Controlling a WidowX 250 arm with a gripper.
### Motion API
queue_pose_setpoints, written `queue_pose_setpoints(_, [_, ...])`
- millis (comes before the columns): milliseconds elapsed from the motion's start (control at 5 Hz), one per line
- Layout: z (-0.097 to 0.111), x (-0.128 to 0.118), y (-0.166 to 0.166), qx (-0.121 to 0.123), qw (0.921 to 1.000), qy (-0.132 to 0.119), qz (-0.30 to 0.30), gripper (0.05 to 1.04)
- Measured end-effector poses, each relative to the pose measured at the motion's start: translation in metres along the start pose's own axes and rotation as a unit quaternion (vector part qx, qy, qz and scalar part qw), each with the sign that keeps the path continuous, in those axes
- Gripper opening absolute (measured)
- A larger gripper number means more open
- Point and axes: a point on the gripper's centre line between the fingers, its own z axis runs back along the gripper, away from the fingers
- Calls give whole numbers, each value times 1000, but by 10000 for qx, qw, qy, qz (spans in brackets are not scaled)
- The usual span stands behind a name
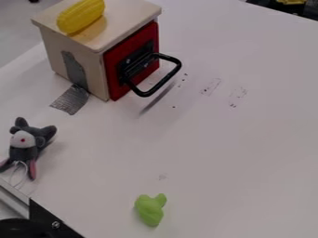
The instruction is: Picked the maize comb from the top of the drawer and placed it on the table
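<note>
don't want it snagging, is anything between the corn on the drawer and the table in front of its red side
The black handle juts out from the drawer's red front, between the corn and the table there. Nothing else visible stands in that way.

From my side, I can read no text, label, brand or number. Some small dark marks (210, 86) are on the desk (236, 153), but (to my eyes, at least) they form no readable letters.
</note>
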Motion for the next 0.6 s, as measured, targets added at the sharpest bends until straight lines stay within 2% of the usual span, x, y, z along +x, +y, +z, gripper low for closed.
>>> queue_pose_setpoints(200, [-11, -2, -1, -109, 9998, 149, 8, 999])
queue_pose_setpoints(400, [-28, -5, 10, -22, 9988, 374, 318, 999])
queue_pose_setpoints(600, [-51, -17, 29, 52, 9949, 732, 685, 999])
